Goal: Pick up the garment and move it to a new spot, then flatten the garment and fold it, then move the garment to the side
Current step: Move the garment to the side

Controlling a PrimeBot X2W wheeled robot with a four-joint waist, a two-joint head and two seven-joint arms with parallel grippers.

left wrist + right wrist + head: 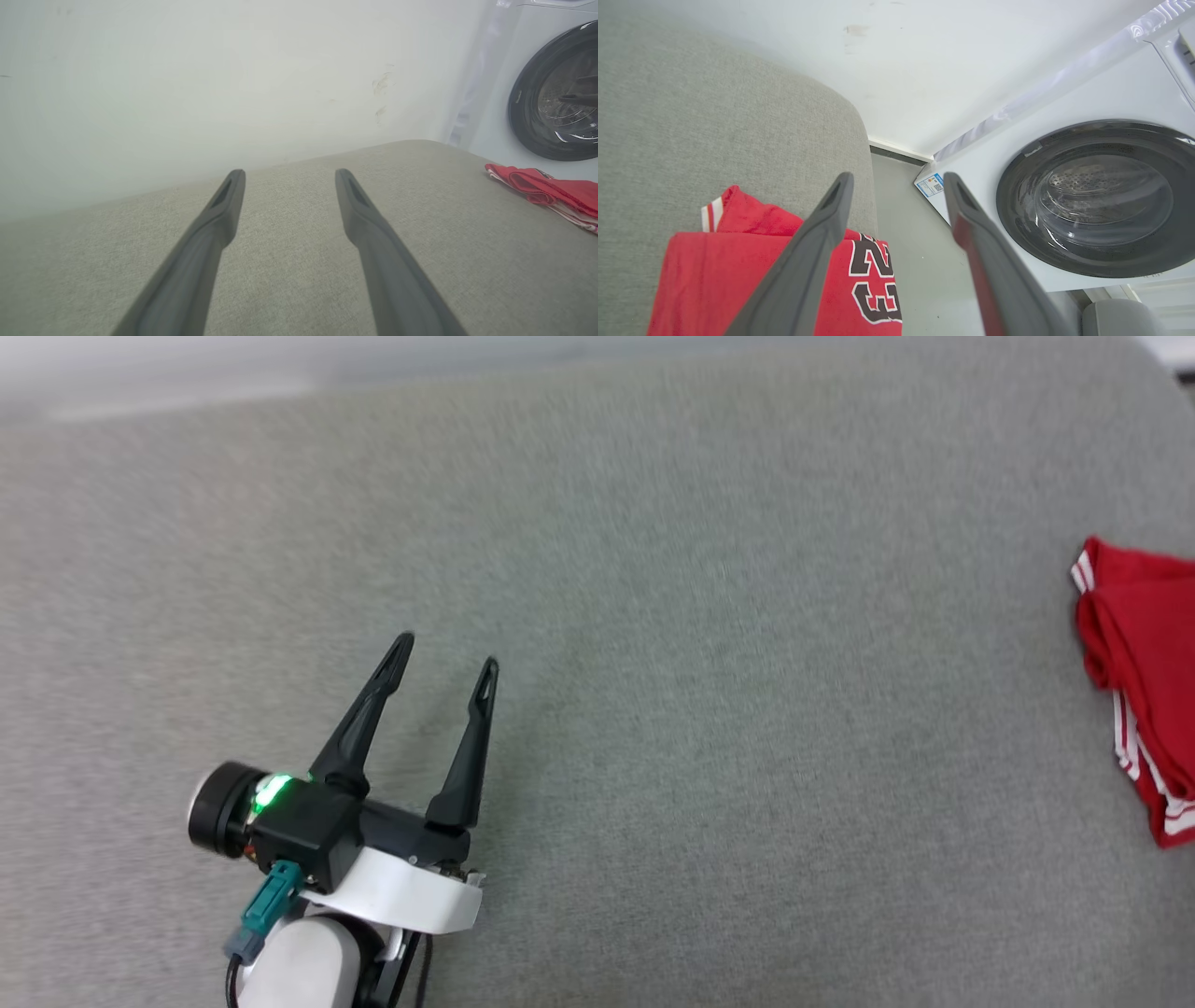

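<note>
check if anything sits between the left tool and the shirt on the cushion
Nothing visible does. Bare grey cushion runs from the open left tool across to the red shirt at the cushion's right edge.

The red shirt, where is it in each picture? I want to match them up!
Head view: the red shirt is at the right edge, partly cut off.
Left wrist view: the red shirt is at the right edge, below the middle.
Right wrist view: the red shirt is at the bottom left, with its number 23 showing.
Shared landmark: the grey cushion that it lies on.
</note>
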